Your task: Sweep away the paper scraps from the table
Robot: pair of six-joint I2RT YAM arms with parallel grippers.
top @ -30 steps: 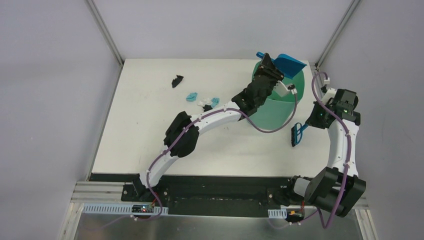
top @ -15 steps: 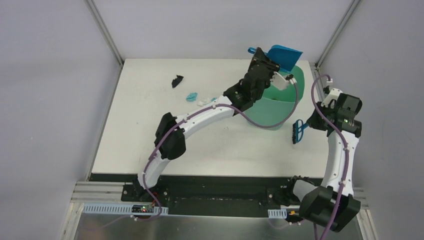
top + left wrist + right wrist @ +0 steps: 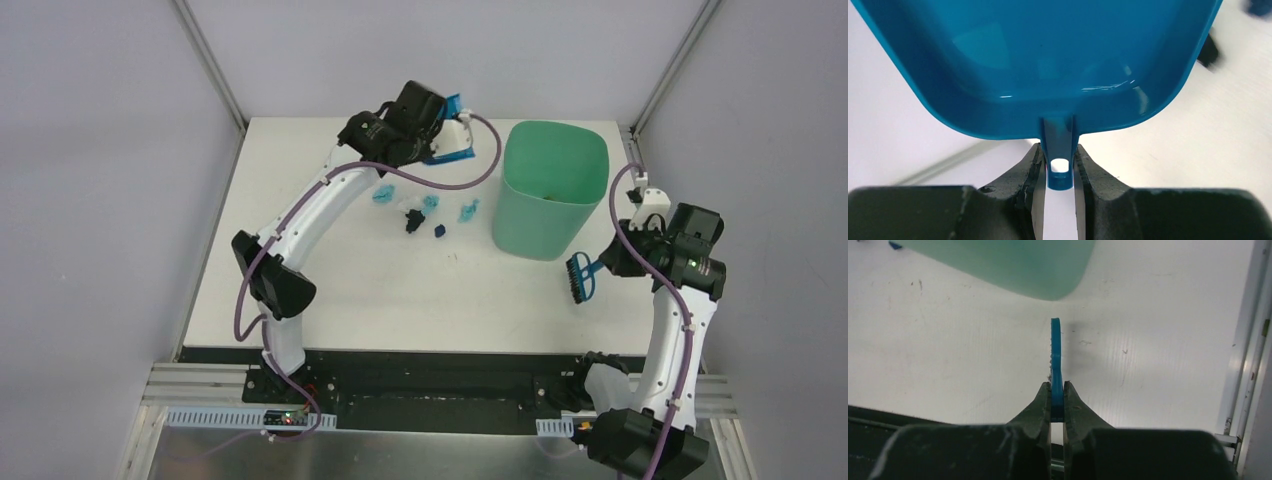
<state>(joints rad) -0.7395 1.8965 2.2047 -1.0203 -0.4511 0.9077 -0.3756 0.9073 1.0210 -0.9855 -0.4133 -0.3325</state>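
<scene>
Several small paper scraps lie on the white table (image 3: 300, 270) left of the bin: teal ones (image 3: 384, 193) (image 3: 468, 211), a black one (image 3: 411, 220) and a dark blue one (image 3: 439, 231). My left gripper (image 3: 432, 128) is shut on the handle of the blue dustpan (image 3: 448, 142), held at the far middle of the table, just behind the scraps. In the left wrist view the gripper (image 3: 1060, 170) pinches the handle and the dustpan (image 3: 1048, 60) looks empty. My right gripper (image 3: 606, 262) is shut on the blue brush (image 3: 580, 278), near the bin's front right. The right wrist view shows the gripper (image 3: 1057, 390) gripping the brush (image 3: 1055, 350) edge-on.
A tall green bin (image 3: 550, 190) stands at the back right of the table, its lower wall showing in the right wrist view (image 3: 998, 265). Grey walls with metal posts enclose the table. The black front edge (image 3: 420, 355) runs along the near side.
My left arm swung the dustpan from above the bin leftward to the far middle of the table, which uncovered the scraps. My right gripper moved the brush slightly nearer and leftward.
</scene>
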